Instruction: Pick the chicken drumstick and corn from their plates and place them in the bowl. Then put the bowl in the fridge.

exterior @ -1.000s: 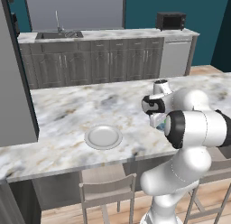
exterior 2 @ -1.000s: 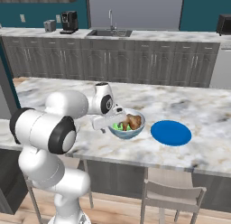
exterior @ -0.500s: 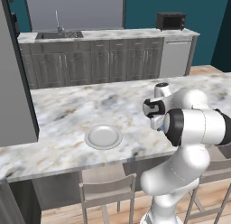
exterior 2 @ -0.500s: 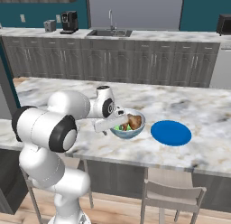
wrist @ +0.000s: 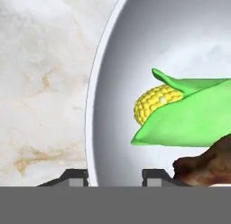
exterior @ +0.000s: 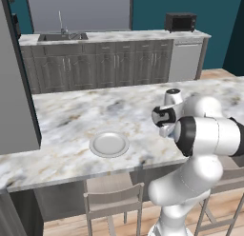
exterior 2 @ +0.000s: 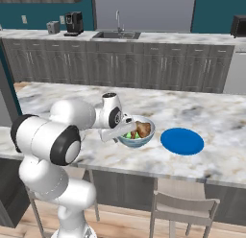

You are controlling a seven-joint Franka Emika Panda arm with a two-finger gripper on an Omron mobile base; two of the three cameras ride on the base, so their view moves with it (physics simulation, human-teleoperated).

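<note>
The gripper (wrist: 115, 175) has its jaws open at the bowl (exterior 2: 136, 135); one fingertip (wrist: 76, 175) sits outside the rim and the other inside, not yet pinching the wall. Corn (wrist: 189, 111) and drumstick (wrist: 209, 164) lie together in the bowl, touching. Just right of the bowl on the counter (exterior 2: 221, 114) is the bare blue plate (exterior 2: 182, 141). Left of the arm lies the white plate (exterior: 109, 144).
</note>
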